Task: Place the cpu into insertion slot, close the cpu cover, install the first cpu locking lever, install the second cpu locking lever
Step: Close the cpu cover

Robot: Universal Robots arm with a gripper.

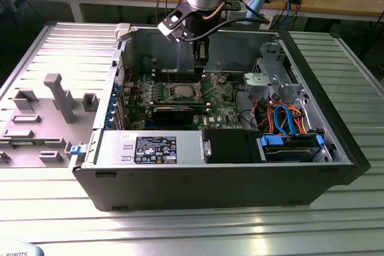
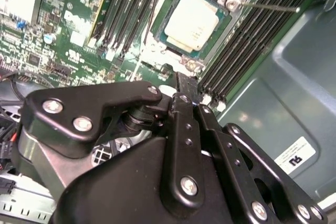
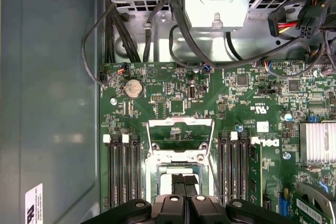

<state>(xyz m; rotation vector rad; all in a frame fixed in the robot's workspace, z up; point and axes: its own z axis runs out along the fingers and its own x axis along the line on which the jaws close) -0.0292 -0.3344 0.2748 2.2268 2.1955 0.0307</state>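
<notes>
Second wrist view: cpu [image 2: 191, 22] in the insertion slot [image 2: 155, 51], gripper [image 2: 185, 83] clenched empty nearby; first wrist view's open cpu cover [image 3: 181, 123] likely wants even pushing.

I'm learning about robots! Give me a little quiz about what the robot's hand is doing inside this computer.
1. True or false: the cpu already lies in the insertion slot.
2. Pick one: the cpu cover is A) flipped open, B) shut over the chip, C) lying outside the computer.
3. Fill in: the hand hangs over a board coloured ____.
Key: 1 true; 2 A; 3 green.
</notes>
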